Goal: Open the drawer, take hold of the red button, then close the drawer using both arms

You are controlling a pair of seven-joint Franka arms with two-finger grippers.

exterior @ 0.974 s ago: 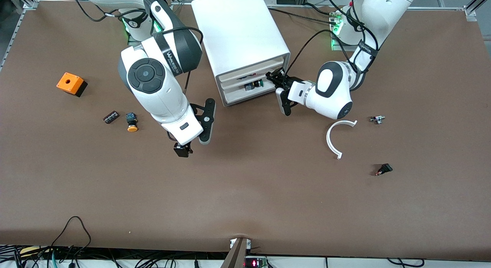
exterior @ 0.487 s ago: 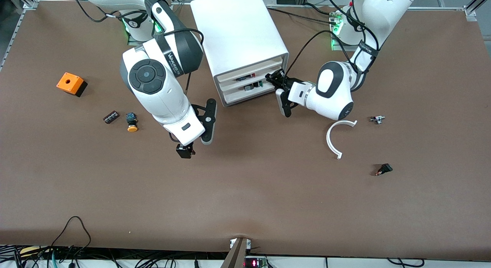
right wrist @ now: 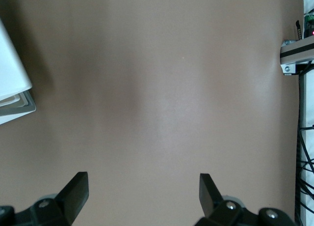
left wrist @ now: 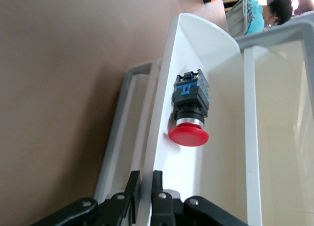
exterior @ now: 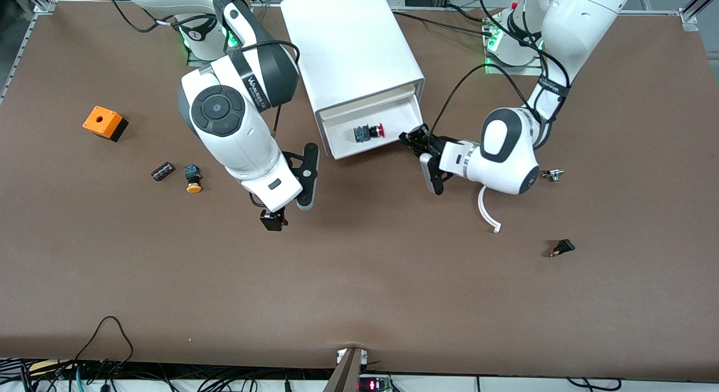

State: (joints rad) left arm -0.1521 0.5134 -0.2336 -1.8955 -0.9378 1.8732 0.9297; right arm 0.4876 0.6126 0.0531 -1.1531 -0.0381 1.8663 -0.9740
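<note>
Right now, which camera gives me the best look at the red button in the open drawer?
The left wrist view: the button is near the middle of the frame, red cap and black-blue body plain, lying in the drawer. The front view shows it small in the tray. The right wrist view shows mostly bare table, no button.

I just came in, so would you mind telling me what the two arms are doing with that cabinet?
The left pincer is shut on the front edge of the middle drawer of the white cabinet, which stands pulled out. The red-capped button lies inside it, untouched. The right pincer waits open over bare table nearer the front camera than the cabinet.
</note>
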